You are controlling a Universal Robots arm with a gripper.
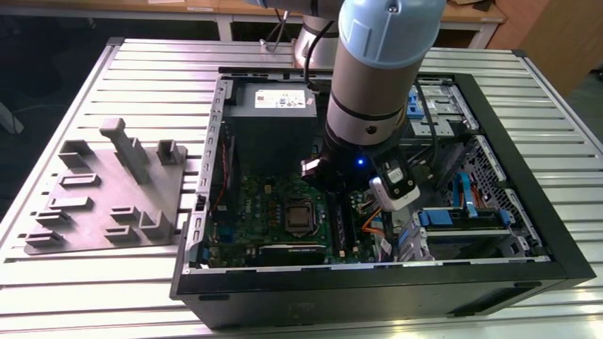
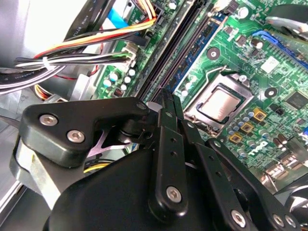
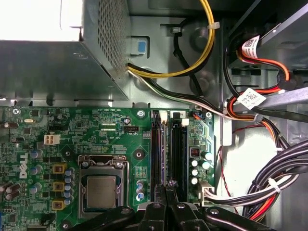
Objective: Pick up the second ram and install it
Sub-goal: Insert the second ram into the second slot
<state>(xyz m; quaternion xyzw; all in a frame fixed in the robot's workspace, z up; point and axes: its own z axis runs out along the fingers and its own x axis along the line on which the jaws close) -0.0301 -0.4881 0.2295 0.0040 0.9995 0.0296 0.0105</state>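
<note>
The case [image 1: 377, 296] lies open on the table [image 1: 94, 282], with a fixture [image 1: 104, 198] beside it on the exterior view's left. Inside, the motherboard [image 1: 245, 198] lies nearer the camera than the power supply [image 1: 268, 120], and drive bays [image 1: 462, 219] are at the exterior view's right. The slots [image 3: 178, 144] run between the CPU [image 3: 101, 190] and the cables [image 3: 269, 187], with the gripper [image 3: 168, 185] over them
</note>
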